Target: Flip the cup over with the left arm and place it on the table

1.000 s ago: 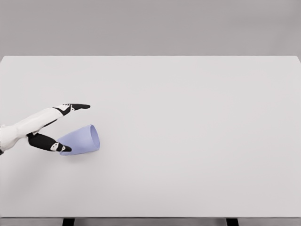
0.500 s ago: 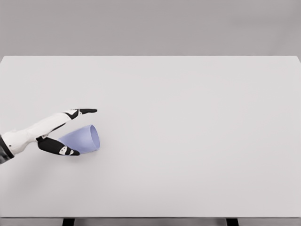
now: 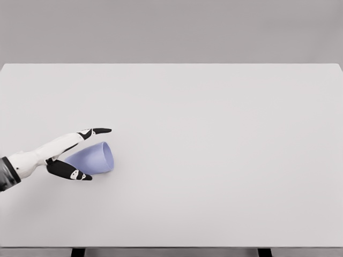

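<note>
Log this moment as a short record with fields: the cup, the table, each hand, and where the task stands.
cup: pale blue cup lying on its side, open mouth facing right, near the left side of the table
table: white table
left hand: left hand at the cup's narrow end, fingers spread above and below it, not closed on it
right hand: out of view
task state: cup not yet lifted or flipped

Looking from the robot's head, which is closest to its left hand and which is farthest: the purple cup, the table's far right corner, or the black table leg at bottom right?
1. Purple cup, lying on its side, between the left hand's fingers.
2. Black table leg, at the bottom edge, right of middle.
3. Table's far right corner, at the upper right.
</note>
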